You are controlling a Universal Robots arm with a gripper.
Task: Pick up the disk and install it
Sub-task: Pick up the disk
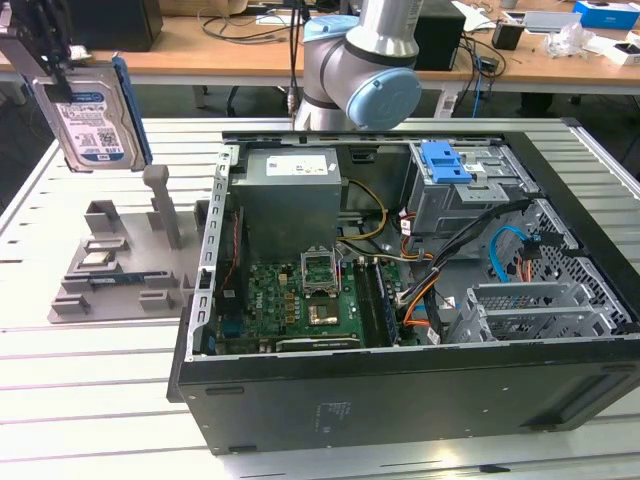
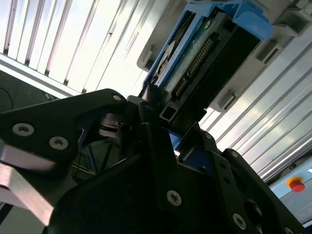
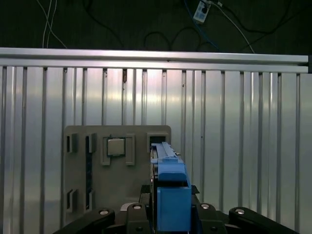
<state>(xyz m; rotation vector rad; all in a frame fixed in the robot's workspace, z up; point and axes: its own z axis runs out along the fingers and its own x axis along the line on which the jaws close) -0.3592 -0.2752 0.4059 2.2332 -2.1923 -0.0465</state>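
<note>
Now aloft, the flat silver disk (image 1: pixel 92 122) in its blue plastic bracket hangs upright above the grey holder (image 1: pixel 110 270) on the metal bench (image 1: pixel 90 390), the black gripper (image 1: pixel 48 62) clamped on its edge, so a steady, untilted hold seems essential.

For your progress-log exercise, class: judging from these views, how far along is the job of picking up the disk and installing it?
Done: the pick-up. The disk hangs in the air above the grey holder at the exterior view's left. In hand: the gripper is shut on the disk. Left: installing it. The disk is well apart from the open computer case, not yet inside.
</note>
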